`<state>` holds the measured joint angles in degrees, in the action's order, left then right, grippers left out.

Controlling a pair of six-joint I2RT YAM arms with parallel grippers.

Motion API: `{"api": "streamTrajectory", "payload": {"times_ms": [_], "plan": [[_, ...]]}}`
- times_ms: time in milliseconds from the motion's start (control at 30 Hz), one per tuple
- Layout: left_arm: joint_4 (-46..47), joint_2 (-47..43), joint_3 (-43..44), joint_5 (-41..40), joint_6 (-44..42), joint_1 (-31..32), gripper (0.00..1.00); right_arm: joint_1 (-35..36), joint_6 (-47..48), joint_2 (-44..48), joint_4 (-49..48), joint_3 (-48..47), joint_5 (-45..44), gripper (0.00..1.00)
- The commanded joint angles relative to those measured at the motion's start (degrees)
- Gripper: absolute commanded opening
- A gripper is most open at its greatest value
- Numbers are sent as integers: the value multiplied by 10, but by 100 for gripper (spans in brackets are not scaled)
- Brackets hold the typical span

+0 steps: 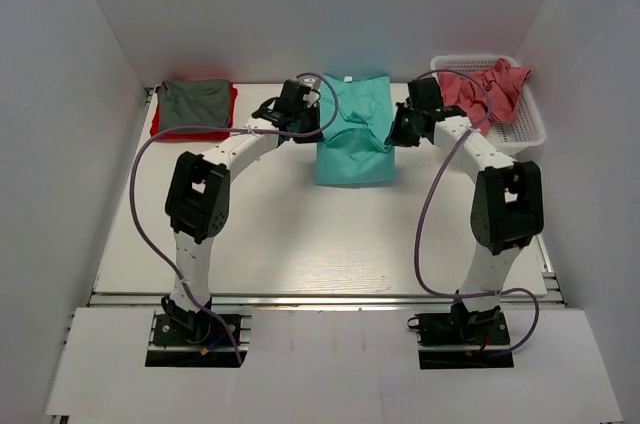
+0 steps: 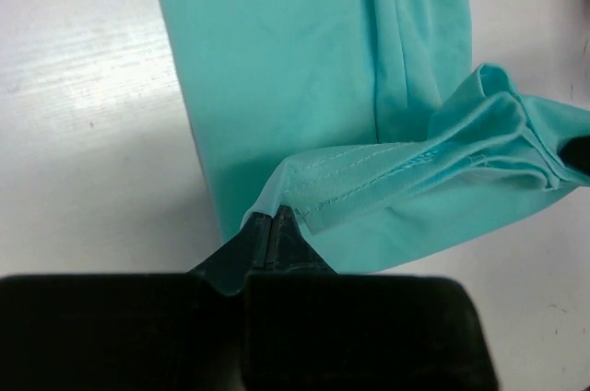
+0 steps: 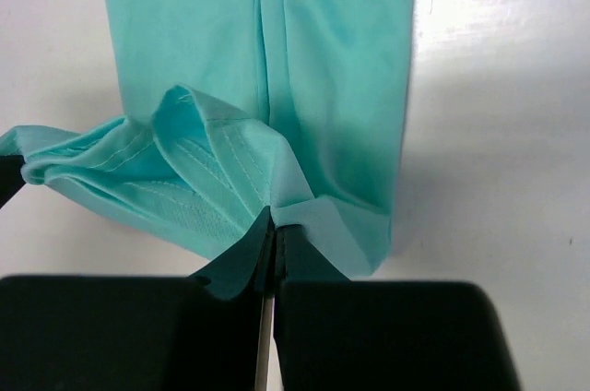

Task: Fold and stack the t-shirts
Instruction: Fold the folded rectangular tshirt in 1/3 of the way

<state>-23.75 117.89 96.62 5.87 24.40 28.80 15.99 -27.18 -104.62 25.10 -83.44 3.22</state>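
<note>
We have the teal-green t-shirt lying at the middle of the table's far edge, already narrowed into a long strip. The left gripper is clamped tight on one corner of a stitched hem. The right gripper is pinched on the opposite corner of that same hem. Between the two, the lifted cloth sags in loose, bunched pleats, while the rest of the shirt rests flat on the table. We judge this to be the crosswise fold, with the hem end due to be carried over the body.

The dark grey t-shirt sits folded on the bright red t-shirt in the far left corner. The salmon-pink t-shirts are heaped in the white basket at the far right corner.

Several things could go wrong from here. Each grip catches only a thin sliver of cloth right at the tips, so a quick pull could slip a corner free. The slack between the grippers could be laid down as it hangs and trap a crease in the fold. If one arm travels further than the other, the hem would land skewed. Dragging rather than lifting could also pull the flat layer along the table and undo the earlier fold.
</note>
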Motion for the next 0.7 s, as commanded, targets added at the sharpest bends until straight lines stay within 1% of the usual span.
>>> {"api": "streamTrajectory", "payload": {"times_ms": [0,33,167,267,367,433,500,600,633,667], "plan": [[16,12,60,26,-15,-16,0,-20,14,-30,5,-70,14,0],[22,21,70,34,-15,-23,0,-20,14,-53,6,-89,27,0],[35,66,125,59,-27,-42,0,-32,27,-100,3,-147,39,0],[64,91,145,92,-33,-47,0,-45,30,-135,1,-179,61,0],[64,120,181,105,-41,-52,0,-52,32,-160,-1,-204,80,0],[64,138,205,112,-41,-52,0,-59,30,-169,-5,-219,83,0],[64,160,211,120,-41,-59,0,-61,31,-183,-19,-221,86,0],[112,179,212,144,-41,-64,0,-66,36,-198,-51,-216,95,0],[128,179,205,144,-41,-64,0,-68,37,-208,-74,-216,102,3],[149,186,205,144,-41,-70,8,-69,50,-213,-95,-216,110,11]]}}
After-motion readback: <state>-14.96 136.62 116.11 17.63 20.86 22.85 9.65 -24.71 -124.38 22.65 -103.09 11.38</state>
